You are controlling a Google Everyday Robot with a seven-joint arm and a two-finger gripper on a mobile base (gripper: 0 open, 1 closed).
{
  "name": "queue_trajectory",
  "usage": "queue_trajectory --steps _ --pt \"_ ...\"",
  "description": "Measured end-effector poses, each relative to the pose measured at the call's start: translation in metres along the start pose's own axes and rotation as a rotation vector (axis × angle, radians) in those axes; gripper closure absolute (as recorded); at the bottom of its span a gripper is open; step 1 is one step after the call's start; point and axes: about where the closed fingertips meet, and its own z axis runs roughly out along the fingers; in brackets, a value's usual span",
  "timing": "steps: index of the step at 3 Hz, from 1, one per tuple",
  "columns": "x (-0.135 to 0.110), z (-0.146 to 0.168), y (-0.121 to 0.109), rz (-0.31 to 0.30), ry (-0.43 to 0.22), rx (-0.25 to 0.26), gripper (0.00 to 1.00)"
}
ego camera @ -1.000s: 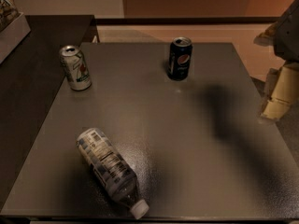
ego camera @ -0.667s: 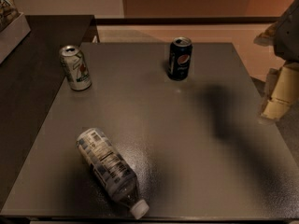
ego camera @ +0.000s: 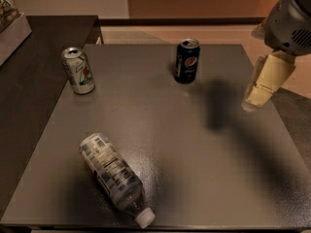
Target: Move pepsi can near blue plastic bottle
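A pale wall on the left and an orange-brown wall on the right close off the back, with tan floor in front of them. A dark counter (ego camera: 34, 86) fills the left side and carries a white box (ego camera: 10, 35) at the upper left corner, cut by the picture's edge.

The grey square table (ego camera: 194, 174) takes up most of the view. The robot's arm (ego camera: 291, 18), a grey housing with a small vent grille, comes in at the top right. Below it hangs the cream-coloured pincer (ego camera: 252, 100), raised above the right edge of the table and touching nothing. It is wide open. Its blurred dark shadow (ego camera: 218, 106) falls on the table just to its left.

The blue plastic bottle (ego camera: 112, 171) lies on its side in the near left part of the table. It lies slantwise, with its white cap (ego camera: 145, 218) close to the near edge.

The pepsi can (ego camera: 187, 60) stands upright near the far edge, about midway across, with its round logo facing the camera. It is well apart from the bottle, which lies across the table toward the near left. It also stands clear of the pincer, which is off to its right.

A white and green can (ego camera: 78, 70) stands upright by the far left corner, tilted slightly in the view, well apart from the pepsi can.
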Motion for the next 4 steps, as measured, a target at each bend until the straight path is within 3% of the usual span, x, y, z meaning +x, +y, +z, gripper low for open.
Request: queue_trajectory --steps 3,4 --pt "-0.060 0.049 -0.081 0.186 -0.177 0.049 0.00" --pt "-0.077 0.070 -0.096 0.215 -0.214 0.035 0.00"
